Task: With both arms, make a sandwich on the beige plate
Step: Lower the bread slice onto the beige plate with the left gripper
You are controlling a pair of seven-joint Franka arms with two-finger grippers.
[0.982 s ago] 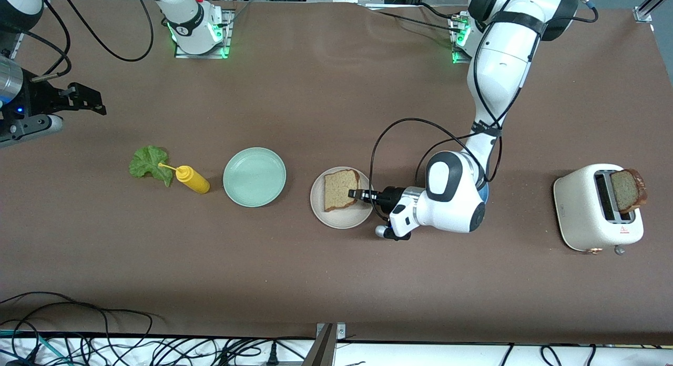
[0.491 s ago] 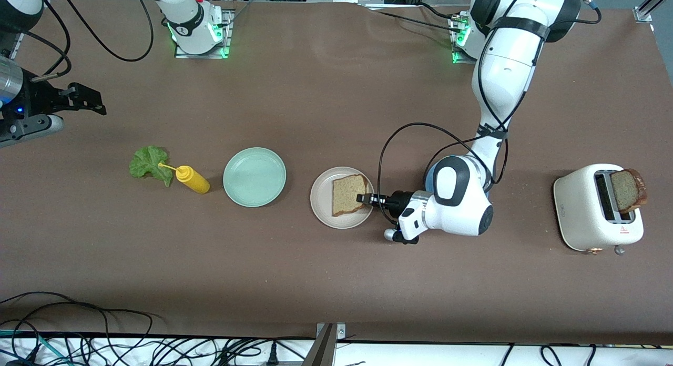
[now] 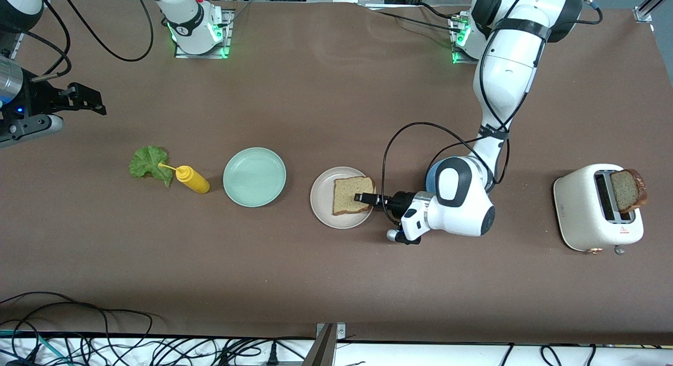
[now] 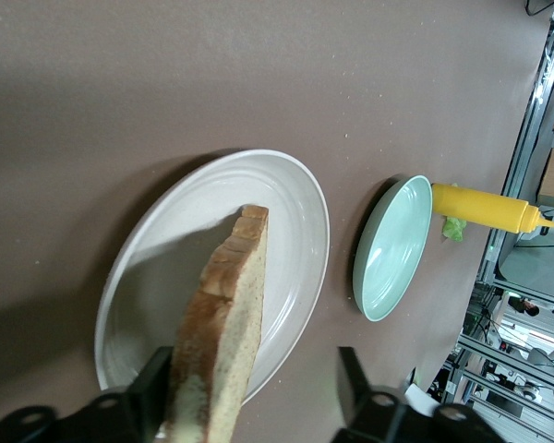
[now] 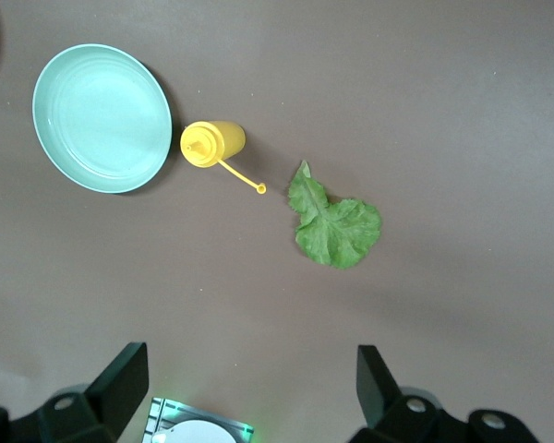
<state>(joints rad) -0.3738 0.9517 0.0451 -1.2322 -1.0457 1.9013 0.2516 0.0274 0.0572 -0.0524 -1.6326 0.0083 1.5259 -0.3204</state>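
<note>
The beige plate (image 3: 323,200) (image 4: 291,221) carries one brown bread slice (image 3: 351,193) (image 4: 226,332), whose edge reaches past the rim toward the left arm's end. My left gripper (image 3: 364,199) (image 4: 251,397) sits low at that edge. It is open, with the slice between its fingers, close against one and well apart from the other. A second bread slice (image 3: 626,190) stands in the toaster (image 3: 583,213). The lettuce leaf (image 3: 149,162) (image 5: 337,226) lies on the table toward the right arm's end. My right gripper (image 3: 87,100) (image 5: 249,383) waits open and empty above that end.
A yellow squeeze bottle (image 3: 192,180) (image 5: 212,143) lies beside the lettuce. A mint-green plate (image 3: 254,176) (image 5: 102,118) (image 4: 392,249) sits between the bottle and the beige plate. A blue rim (image 3: 430,172) shows under the left arm. Cables run along the front edge.
The left gripper has opened and let go of the bread. Before that it drew back toward the left arm's end, dragging the slice to that side of the plate. The right arm has not moved.
</note>
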